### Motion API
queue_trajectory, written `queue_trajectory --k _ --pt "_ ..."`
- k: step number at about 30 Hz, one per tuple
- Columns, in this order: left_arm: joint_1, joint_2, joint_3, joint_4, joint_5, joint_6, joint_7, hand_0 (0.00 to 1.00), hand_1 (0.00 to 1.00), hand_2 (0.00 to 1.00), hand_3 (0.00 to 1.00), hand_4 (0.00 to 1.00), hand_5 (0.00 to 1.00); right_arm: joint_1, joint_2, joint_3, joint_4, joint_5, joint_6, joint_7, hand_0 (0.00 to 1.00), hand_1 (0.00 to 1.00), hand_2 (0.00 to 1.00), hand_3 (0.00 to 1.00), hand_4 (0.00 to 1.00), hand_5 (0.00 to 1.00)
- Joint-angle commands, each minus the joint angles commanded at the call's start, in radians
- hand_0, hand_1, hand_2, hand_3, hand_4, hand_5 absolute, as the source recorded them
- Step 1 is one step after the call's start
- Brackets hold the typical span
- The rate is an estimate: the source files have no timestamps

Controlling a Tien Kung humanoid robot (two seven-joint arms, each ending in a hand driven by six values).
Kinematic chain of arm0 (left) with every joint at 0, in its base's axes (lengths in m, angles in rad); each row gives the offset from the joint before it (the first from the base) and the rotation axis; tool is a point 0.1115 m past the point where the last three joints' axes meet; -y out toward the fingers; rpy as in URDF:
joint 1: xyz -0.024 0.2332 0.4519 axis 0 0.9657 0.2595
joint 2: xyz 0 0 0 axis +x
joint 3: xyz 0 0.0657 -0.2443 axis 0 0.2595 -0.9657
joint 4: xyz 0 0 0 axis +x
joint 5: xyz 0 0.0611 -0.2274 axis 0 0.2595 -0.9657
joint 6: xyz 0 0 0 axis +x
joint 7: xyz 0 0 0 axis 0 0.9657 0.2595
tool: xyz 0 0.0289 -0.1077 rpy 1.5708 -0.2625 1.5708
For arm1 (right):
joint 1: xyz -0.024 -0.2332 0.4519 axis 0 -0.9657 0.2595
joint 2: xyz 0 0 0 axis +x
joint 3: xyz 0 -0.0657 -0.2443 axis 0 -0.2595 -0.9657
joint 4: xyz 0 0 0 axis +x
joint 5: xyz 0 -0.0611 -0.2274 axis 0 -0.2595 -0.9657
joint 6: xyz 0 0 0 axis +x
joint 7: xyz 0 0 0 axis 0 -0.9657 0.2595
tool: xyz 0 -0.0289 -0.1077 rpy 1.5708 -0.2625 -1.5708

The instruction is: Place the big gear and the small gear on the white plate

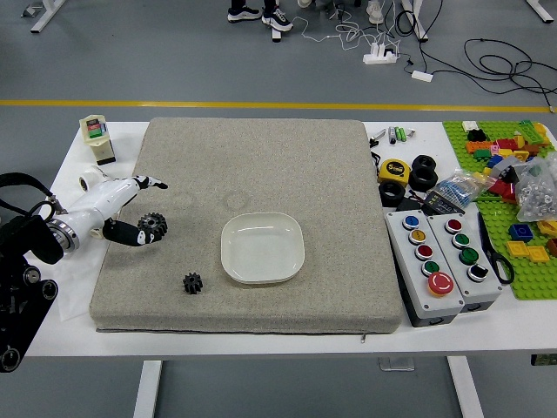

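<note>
Toward the near edge of the grey mat (339,305), the small gear (192,283) sits apart from the white plate (262,248). Beyond it, by the mat's left edge, the big gear (152,224) appears to touch a dark fingertip of the robot's left hand (103,198), its fingers spread, no closed grip visible. Neither gear is on the plate; both placements remain, the big gear likely first. Farther back, toward the worktop's (218,345) right side, a yellow tape measure (394,171) bears lettering resembling "5m"; other print is illegible.
</note>
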Motion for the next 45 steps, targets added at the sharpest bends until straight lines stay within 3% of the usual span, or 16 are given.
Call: queue_trajectory --k 6,15,20,21,26,27,32,33,38,39,44,45 --pt "-0.032 0.018 0.048 0.023 0.000 -0.019 0.004 0.773 0.783 0.843 0.829 0.901 0.106 0.000 0.000 0.000 0.000 -0.004 -0.001 -0.001 0.705 0.724 0.790 0.619 0.807 0.625" --pt "-0.088 0.030 0.097 0.103 0.000 -0.046 0.029 0.723 0.748 0.814 0.844 0.872 0.078 0.004 -0.001 -0.008 0.000 -0.003 0.000 -0.003 0.702 0.721 0.788 0.618 0.806 0.624" --pt "-0.108 0.037 0.120 0.137 0.000 -0.044 0.029 0.723 0.748 0.814 0.844 0.872 0.078 0.006 -0.002 -0.011 0.000 0.001 0.000 -0.003 0.702 0.721 0.788 0.618 0.806 0.624" --pt "-0.111 0.038 0.124 0.142 0.000 -0.042 0.029 0.666 0.712 0.781 0.835 0.797 0.033 0.007 -0.002 -0.012 0.000 0.001 0.000 -0.003 0.699 0.720 0.788 0.618 0.807 0.623" --pt "-0.122 0.040 0.134 0.153 0.000 -0.034 0.029 0.666 0.712 0.781 0.835 0.797 0.033 0.007 -0.003 -0.014 0.000 0.002 0.000 -0.002 0.699 0.720 0.788 0.618 0.807 0.623" --pt "-0.124 0.040 0.136 0.154 0.000 -0.034 0.029 0.519 0.647 0.736 0.822 0.677 0.009 0.007 -0.003 -0.014 0.000 0.003 0.000 -0.002 0.698 0.719 0.787 0.618 0.806 0.622" --pt "-0.133 0.043 0.157 0.168 0.000 -0.034 0.031 0.519 0.647 0.736 0.822 0.677 0.009 0.008 -0.004 -0.017 0.000 0.003 0.000 -0.003 0.698 0.719 0.787 0.618 0.806 0.622" --pt "-0.140 0.049 0.174 0.172 0.000 -0.033 0.033 0.457 0.563 0.603 0.729 0.532 0.002 0.010 -0.005 -0.019 0.000 0.003 0.000 -0.002 0.699 0.719 0.787 0.618 0.806 0.622" --pt "-0.153 0.056 0.195 0.179 0.000 -0.042 0.033 0.457 0.563 0.603 0.729 0.532 0.002 0.012 -0.006 -0.022 0.000 0.005 0.000 -0.001 0.699 0.719 0.787 0.618 0.806 0.622" --pt "-0.154 0.056 0.197 0.180 0.000 -0.045 0.033 0.408 0.503 0.543 0.626 0.407 0.002 0.012 -0.006 -0.023 0.000 0.007 -0.001 -0.001 0.699 0.718 0.786 0.617 0.806 0.621" --pt "-0.155 0.055 0.201 0.180 0.000 -0.051 0.031 0.408 0.503 0.543 0.626 0.407 0.002 0.012 -0.006 -0.023 0.000 0.005 -0.001 -0.002 0.699 0.718 0.786 0.617 0.806 0.621" --pt "-0.155 0.054 0.201 0.180 0.000 -0.052 0.031 0.389 0.460 0.501 0.562 0.326 0.002 0.012 -0.006 -0.024 0.000 0.005 -0.001 -0.002 0.698 0.716 0.786 0.616 0.807 0.620"
